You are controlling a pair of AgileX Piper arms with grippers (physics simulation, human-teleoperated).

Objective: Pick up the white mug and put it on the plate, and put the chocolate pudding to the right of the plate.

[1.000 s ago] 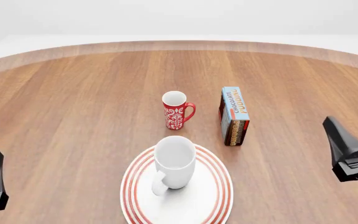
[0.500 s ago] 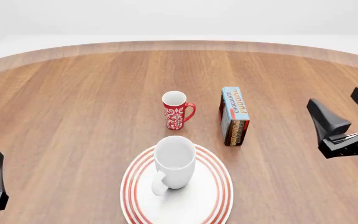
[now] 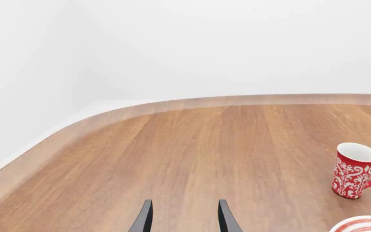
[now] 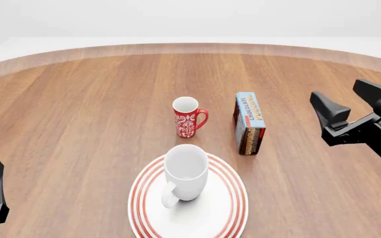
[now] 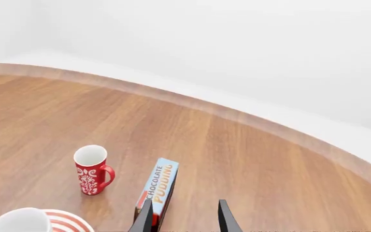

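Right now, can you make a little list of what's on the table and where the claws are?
big glossy white mug: upright on the plate
round white plate with red rings: near edge, centre
small red floral mug: beyond the plate
light blue chocolate pudding box: right of the red mug
left claw: open, empty
right claw: open, right of the box

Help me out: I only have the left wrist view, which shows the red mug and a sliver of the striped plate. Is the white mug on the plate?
Observer: Yes. In the front view the white mug stands upright on the plate, handle toward the camera.
Operator: Where is the chocolate pudding?
Observer: The chocolate pudding stands on edge to the right of the red mug, farther back than the plate, not touching either.
Operator: Is an arm near it?
Observer: The right gripper hangs to the box's right, jaws open, holding nothing.
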